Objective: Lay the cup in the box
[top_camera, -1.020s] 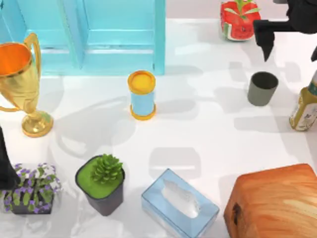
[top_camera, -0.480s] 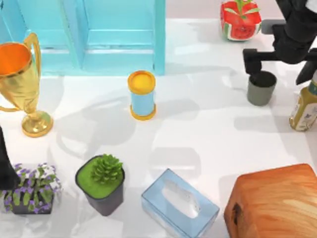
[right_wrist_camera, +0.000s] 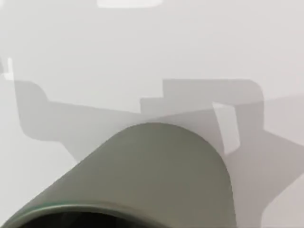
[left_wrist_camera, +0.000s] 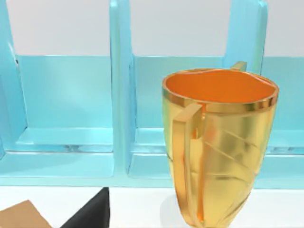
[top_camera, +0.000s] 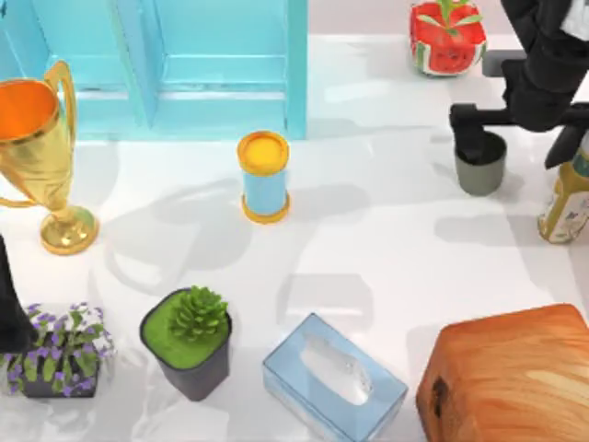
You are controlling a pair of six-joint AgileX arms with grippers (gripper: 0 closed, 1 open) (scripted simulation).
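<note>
The left arm [top_camera: 9,304] sits parked at the left edge of the white tabletop [top_camera: 386,249], just above a pot of purple flowers [top_camera: 57,354]; I cannot tell how its claw stands. Beside it, further up the left side, stands a gold trophy [top_camera: 37,147] with an orange inside — the left wrist view shows its bowl [left_wrist_camera: 221,152] close up against a turquoise box [left_wrist_camera: 71,109] with upright dividers. From above, that box [top_camera: 175,64] lies along the top left of the tabletop.

Near the middle stands a blue cylinder with yellow rims [top_camera: 263,177], just below the box's right corner. Lower down, a green succulent in a dark pot [top_camera: 189,341] stands next to a pale blue tissue box [top_camera: 333,378].

On the right side, a wooden chest [top_camera: 511,378] fills the lower corner and a watermelon-patterned pot [top_camera: 446,37] stands at the top edge. The cup [top_camera: 480,168] stands upright on the tabletop, well apart from the turquoise box. The right claw [top_camera: 515,124] is at the cup — its fingers are spread wide, one finger [top_camera: 467,138] down at the cup's left rim, the other out past its right side near a bottle [top_camera: 566,203] at the tabletop's right edge. The right wrist view shows the cup's grey-green wall [right_wrist_camera: 156,175] and dark mouth up close.
</note>
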